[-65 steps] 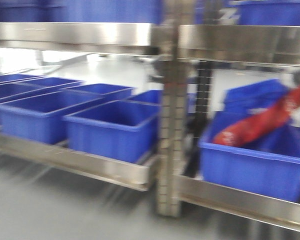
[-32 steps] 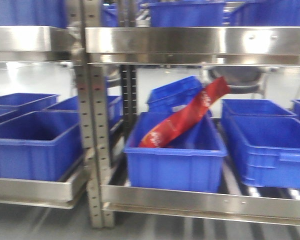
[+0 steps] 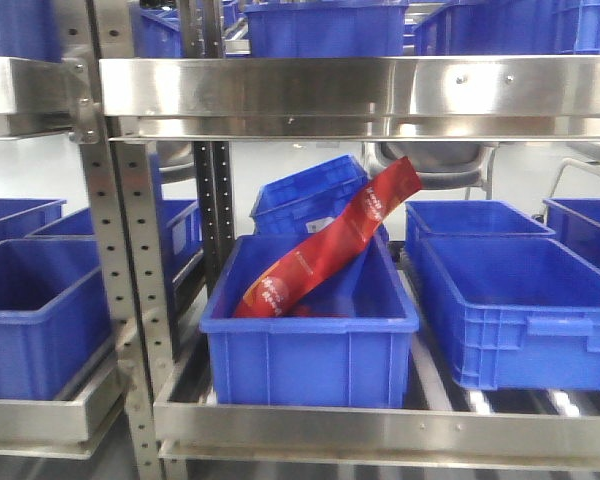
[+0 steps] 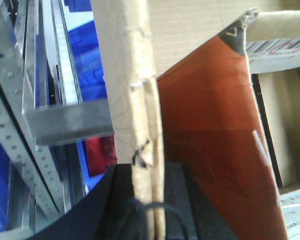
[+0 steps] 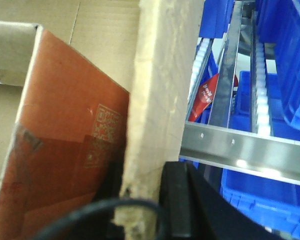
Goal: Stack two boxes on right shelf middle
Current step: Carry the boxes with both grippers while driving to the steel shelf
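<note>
A brown corrugated cardboard box is held at its open top. In the left wrist view my left gripper (image 4: 147, 172) is shut on one box wall (image 4: 125, 75), with a red-brown inner flap (image 4: 215, 150) to its right. In the right wrist view my right gripper (image 5: 149, 180) is shut on a box wall (image 5: 160, 75), with the red-brown flap (image 5: 70, 130) to its left. The steel shelf lip (image 3: 360, 95) and the lower lip (image 3: 380, 430) cross the front view. No box or gripper shows there. A second box is not visible.
A blue bin (image 3: 310, 355) with a red packet (image 3: 325, 250) leaning in it stands on the lower board, with more blue bins (image 3: 520, 310) beside it. A perforated upright (image 3: 130, 250) stands at the left. Shelf lips show beside the box (image 4: 65, 122) (image 5: 240, 147).
The front view has swung to the right: the upright and the bin with the red packet have slid left in the frame. The image is now sharp.
</note>
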Robot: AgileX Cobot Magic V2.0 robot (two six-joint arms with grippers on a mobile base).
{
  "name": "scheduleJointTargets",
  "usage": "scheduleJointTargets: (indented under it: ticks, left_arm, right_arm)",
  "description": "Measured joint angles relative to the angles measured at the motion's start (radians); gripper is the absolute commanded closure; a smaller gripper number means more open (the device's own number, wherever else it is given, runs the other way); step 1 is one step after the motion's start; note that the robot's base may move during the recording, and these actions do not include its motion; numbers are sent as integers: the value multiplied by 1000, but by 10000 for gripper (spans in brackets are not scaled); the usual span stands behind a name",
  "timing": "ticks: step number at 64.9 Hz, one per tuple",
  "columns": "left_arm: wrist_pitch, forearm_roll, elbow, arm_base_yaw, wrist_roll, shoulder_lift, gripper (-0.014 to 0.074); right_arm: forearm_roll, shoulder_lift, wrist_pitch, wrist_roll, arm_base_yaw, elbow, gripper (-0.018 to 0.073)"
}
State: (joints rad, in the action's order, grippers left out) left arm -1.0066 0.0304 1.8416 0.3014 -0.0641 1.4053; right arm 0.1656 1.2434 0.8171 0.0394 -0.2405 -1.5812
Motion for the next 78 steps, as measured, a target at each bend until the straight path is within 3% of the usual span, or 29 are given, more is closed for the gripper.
scheduleJointTargets:
  ticks: [78]
  left_arm:
    - [0, 0, 0, 0, 0, 0, 708]
  right_arm:
    - [0, 0, 0, 0, 0, 0, 713]
